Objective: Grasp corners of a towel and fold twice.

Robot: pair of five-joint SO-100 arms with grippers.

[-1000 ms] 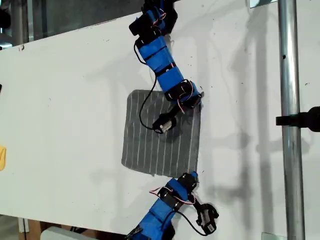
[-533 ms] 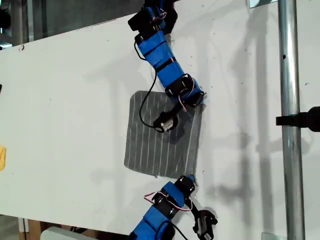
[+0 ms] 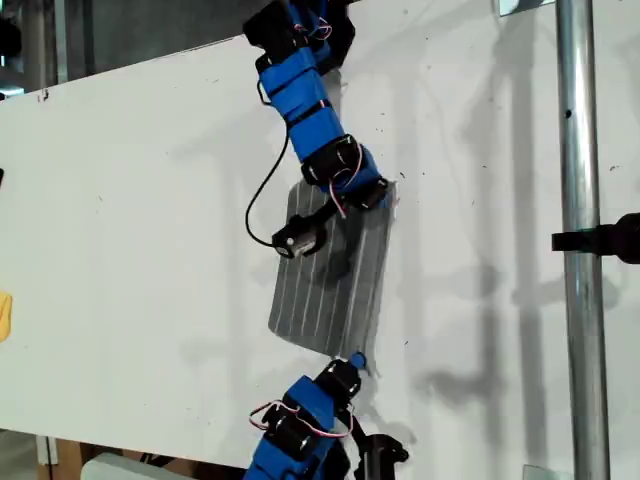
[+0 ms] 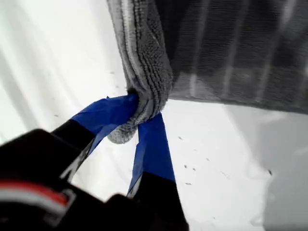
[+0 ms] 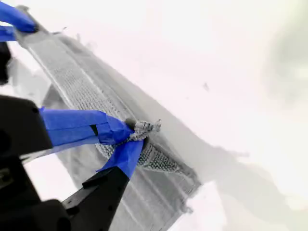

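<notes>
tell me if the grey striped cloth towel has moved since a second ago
Yes. The grey striped towel has narrowed: its edge on the exterior view's right has been drawn toward that view's left, away from the metal pole, both grippers pinching corners.

towel [image 3: 330, 280] on table [image 3: 130, 200], apparently between arms

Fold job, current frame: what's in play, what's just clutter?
In play:
towel
my first gripper, shut on a towel corner
my second gripper, shut on another corner

Clutter:
metal pole
black clamp
yellow object at the exterior view's left edge
</notes>
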